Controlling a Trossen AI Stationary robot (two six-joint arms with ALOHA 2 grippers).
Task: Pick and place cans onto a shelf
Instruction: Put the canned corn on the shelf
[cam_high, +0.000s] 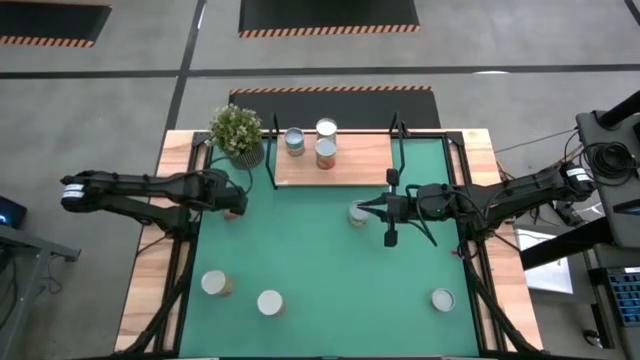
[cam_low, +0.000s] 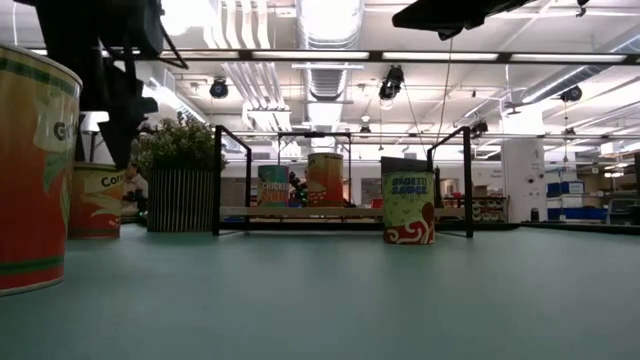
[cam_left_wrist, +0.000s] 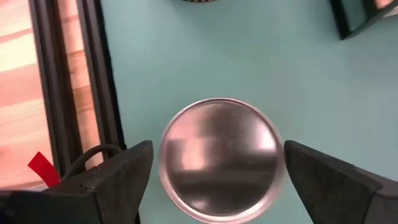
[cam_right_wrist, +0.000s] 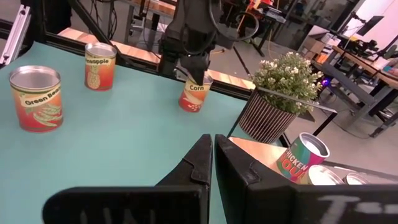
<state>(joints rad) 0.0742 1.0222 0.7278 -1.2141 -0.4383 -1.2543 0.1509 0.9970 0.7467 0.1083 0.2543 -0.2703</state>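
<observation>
A Corn can stands upright on the green mat near the plant. My left gripper hangs open over it, pointing down, one finger on each side of its silver top, with narrow gaps. My right gripper is shut, level and high above the mat's middle, holding nothing. A can stands on the mat below its tips. Three cans stand on the wooden shelf at the far edge.
A potted plant stands left of the shelf, close to my left gripper. Three more cans stand along the mat's near side. The shelf's black frame posts rise at its ends. The shelf's right half is bare board.
</observation>
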